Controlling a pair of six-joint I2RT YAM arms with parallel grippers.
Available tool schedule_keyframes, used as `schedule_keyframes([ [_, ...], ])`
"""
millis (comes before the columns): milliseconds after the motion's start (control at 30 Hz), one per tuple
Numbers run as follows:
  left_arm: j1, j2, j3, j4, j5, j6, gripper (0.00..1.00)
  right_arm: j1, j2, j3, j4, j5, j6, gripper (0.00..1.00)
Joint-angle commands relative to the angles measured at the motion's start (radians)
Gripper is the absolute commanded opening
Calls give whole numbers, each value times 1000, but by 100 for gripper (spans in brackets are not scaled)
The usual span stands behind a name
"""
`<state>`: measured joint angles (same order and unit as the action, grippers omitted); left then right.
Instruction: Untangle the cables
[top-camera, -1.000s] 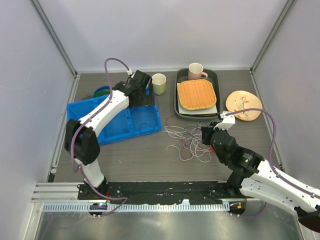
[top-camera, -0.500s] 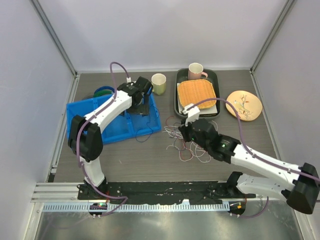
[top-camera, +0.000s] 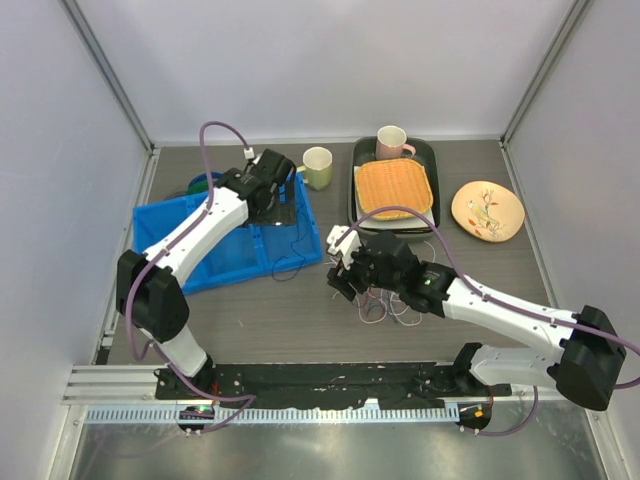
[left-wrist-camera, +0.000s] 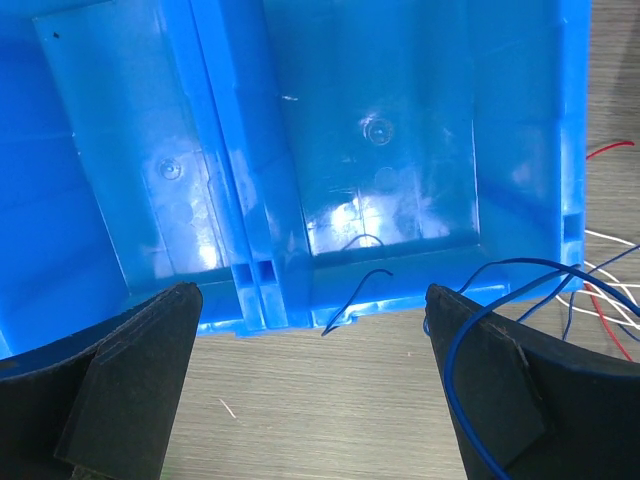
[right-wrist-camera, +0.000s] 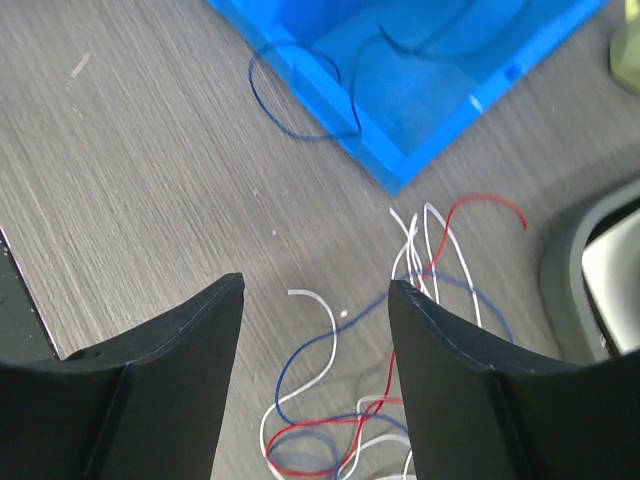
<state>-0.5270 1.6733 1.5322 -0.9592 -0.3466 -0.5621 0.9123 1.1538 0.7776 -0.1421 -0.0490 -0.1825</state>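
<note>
The red, white and dark blue cables (top-camera: 388, 300) lie in a loose heap on the surface (top-camera: 260, 320) just right of the blue bin (top-camera: 165, 225). A few free ends reach toward its corner. One dark blue cable (right-wrist-camera: 300, 135) runs lengthwise from inside the bin's right compartment, over its wall and onto the surface. The left gripper (left-wrist-camera: 312, 298) hangs above that compartment, jaws spread wide and empty. The right gripper (right-wrist-camera: 315, 285) hovers over the heap's bin-side edge, fingers apart, holding nothing.
</note>
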Motion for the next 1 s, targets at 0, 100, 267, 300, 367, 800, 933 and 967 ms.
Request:
schedule_keyframes([
  [0,5,-38,19,31,21,30,100,2,-19,54,203,-74,-92,67],
  [100,5,-47,32,31,28,39,100,-1,41,93,349,44,-74,70],
  [267,5,-66,55,27,32,47,100,-18,171,201,357,64,-109,70],
  [300,5,-69,57,28,34,48,100,-20,217,228,357,64,-115,70],
  [367,5,-80,49,27,31,50,100,-47,254,255,371,28,-123,70],
  [800,5,-156,-75,96,70,76,100,-196,425,454,245,-416,-279,64],
  [933,5,-141,-70,94,78,77,100,-194,475,509,233,-422,-288,64],
  [967,5,-139,-70,94,81,79,100,-194,487,525,213,-422,-285,61],
])
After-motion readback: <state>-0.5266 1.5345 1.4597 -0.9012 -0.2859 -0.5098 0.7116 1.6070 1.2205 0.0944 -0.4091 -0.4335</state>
